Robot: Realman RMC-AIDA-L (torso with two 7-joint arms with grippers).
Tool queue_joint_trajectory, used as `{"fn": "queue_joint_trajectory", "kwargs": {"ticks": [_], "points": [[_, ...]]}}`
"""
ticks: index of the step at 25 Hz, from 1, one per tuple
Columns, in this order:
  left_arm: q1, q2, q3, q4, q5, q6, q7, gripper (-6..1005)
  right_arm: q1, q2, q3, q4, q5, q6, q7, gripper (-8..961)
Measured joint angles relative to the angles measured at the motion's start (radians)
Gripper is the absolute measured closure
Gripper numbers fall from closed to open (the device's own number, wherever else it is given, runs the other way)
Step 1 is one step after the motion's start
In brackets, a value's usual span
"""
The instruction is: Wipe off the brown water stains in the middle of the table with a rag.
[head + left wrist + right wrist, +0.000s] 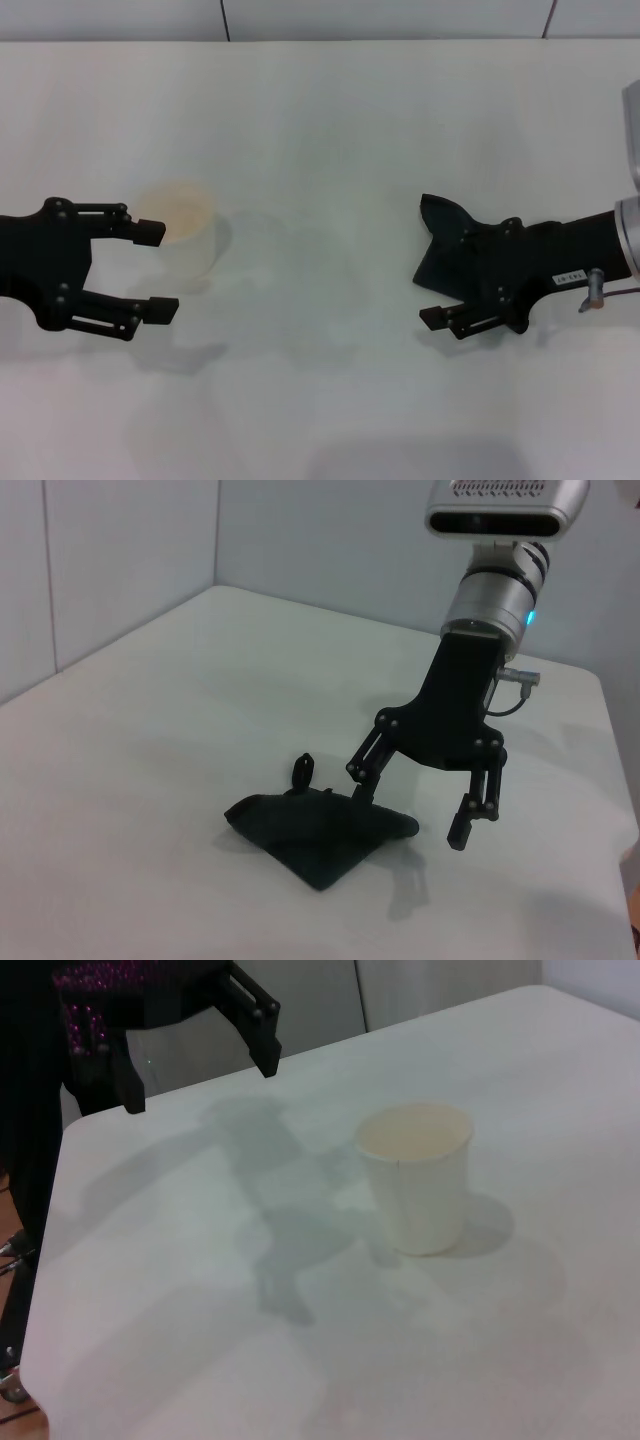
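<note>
Right hand spread over rag; left hand spread beside cup, seemingly empty.

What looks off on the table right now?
No brown stain shows on the table; its middle looks plain white. The cup stands upright by the open left gripper. The right gripper is open over the rag.
</note>
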State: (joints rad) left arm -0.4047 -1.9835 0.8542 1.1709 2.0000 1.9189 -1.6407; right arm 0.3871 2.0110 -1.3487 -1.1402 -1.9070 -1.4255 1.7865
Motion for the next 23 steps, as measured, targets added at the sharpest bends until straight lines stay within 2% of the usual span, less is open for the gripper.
{"fn": "queue_joint_trajectory", "kwargs": {"ticks": [23], "points": [[0.001, 0.013, 0.021, 0.001, 0.029, 0.001, 0.005, 113, 0.026, -0.004, 0.008, 0.010, -0.005, -0.020, 0.022, 96]]}}
